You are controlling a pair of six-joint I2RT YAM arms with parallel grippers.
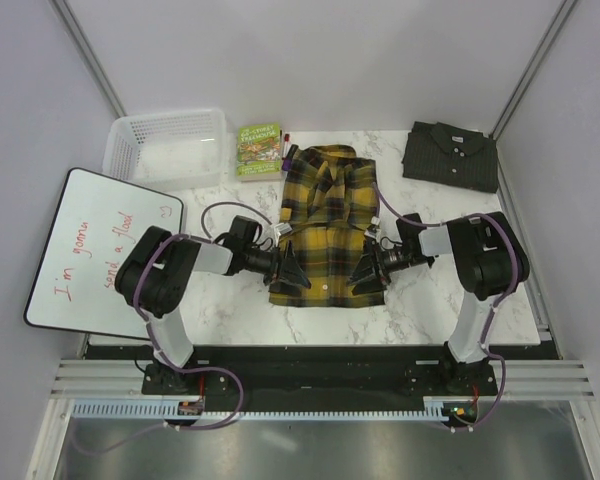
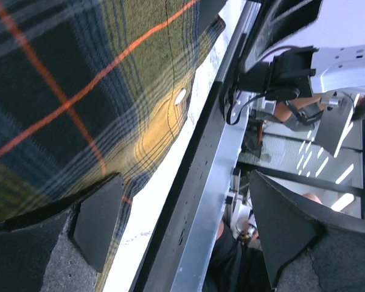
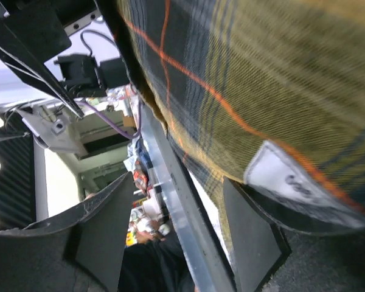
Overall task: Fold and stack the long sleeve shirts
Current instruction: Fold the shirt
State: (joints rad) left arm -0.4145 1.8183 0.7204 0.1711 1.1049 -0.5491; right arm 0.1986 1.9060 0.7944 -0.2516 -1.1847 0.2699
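Task judged approx. half done: the charcoal grey shirt [image 1: 450,155] is seen folded into a compact rectangle at the far right corner of the table [image 1: 220,305], collar up, well apart from both arms. The plaid shirt [image 1: 325,220] lies at table centre, collar toward the far side, sleeves tucked in so that a long rectangle is formed. The hem-to-collar fold is not yet made and nothing is stacked. So 1 of 2 shirts looks finished. Left to do, by estimate: the plaid hem folded up toward the collar, then 1 shirt put on the other. Both arms are stretched low and inward, elbows out, wrists aimed at each other across the hem end of the plaid shirt. The left gripper [image 1: 293,272] is placed at the near-left corner of the hem, the right gripper [image 1: 364,270] at the near-right corner. In the left wrist view the jaws are spread wide, w/ 1 finger [image 2: 97,219] against the cloth edge and the other clear of the shirt; no cloth is pinched betw. them. Much the same is seen in the right wrist view: jaws wide, 1 finger [image 3: 249,240] just under the hem beside a white label [image 3: 286,176], nothing clamped. A hem grasp is prob. the step in hand.
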